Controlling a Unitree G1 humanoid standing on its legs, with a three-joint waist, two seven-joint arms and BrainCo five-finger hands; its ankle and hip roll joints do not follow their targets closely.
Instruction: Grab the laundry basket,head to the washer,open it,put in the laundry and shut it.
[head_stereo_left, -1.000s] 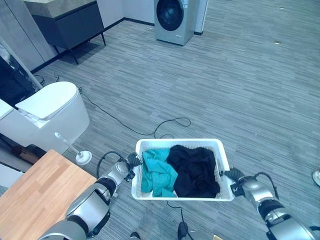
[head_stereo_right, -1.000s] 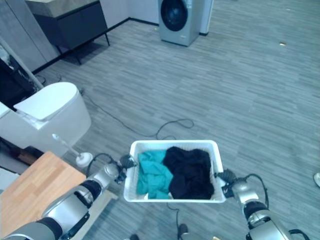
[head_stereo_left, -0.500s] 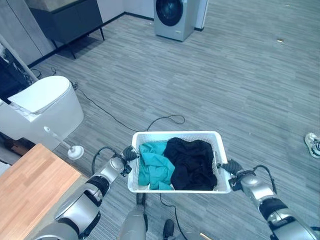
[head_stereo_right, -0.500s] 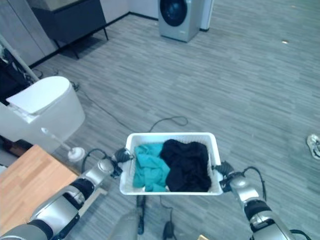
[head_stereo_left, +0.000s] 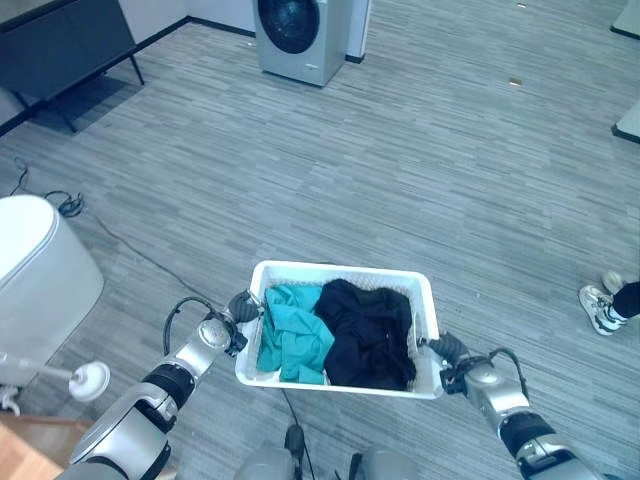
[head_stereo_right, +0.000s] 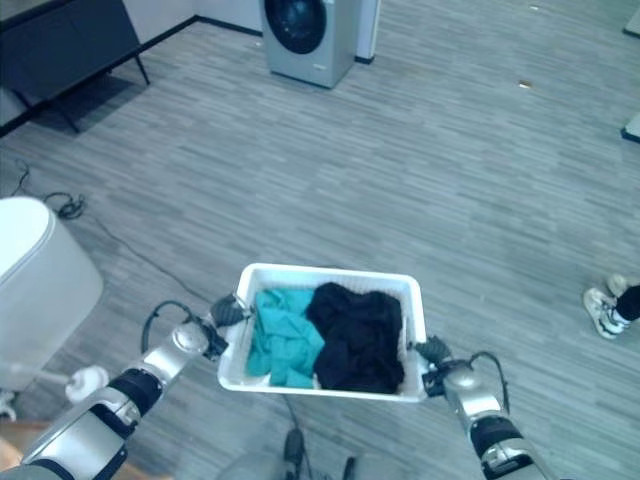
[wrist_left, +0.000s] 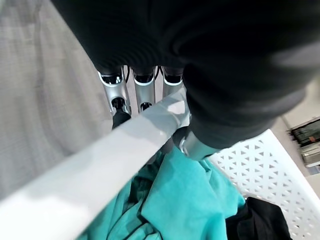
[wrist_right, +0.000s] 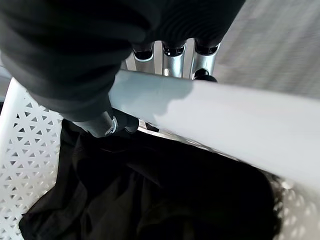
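Stretching across nearly everything in view, the grey plank floor (head_stereo_left: 480, 190) lay open between the laundry basket (head_stereo_left: 430, 325) and the washer (head_stereo_left: 300, 38), with wide free room ahead of the basket and to its right. The washer, silver-grey with a dark round door, stood far beyond the basket's far rim, slightly to its left, against the wall. Well to the basket's left sat a white toilet (head_stereo_left: 40, 275), and farther off on that side, near the washer, a dark cabinet on thin legs (head_stereo_left: 60, 45). A thin cable (head_stereo_left: 130, 255) ran over the floor from the cabinet side toward the basket's near left corner.

The white perforated basket was held off the floor between both arms, its long rims running crosswise. Inside, a black garment (head_stereo_left: 368, 335) filled the right half and a teal garment (head_stereo_left: 292, 332) the left, the two touching in the middle.

The left hand (wrist_left: 145, 95) had its fingers hooked under the basket's left rim with the thumb pressed inside, gripping it. The right hand (wrist_right: 172, 62) clasped the right rim the same way, thumb against the black garment's side.

Well to the basket's right, a person's shoe (head_stereo_left: 600, 308) rested at the floor's edge. A white toilet brush (head_stereo_left: 88, 380) lay near the toilet's base.
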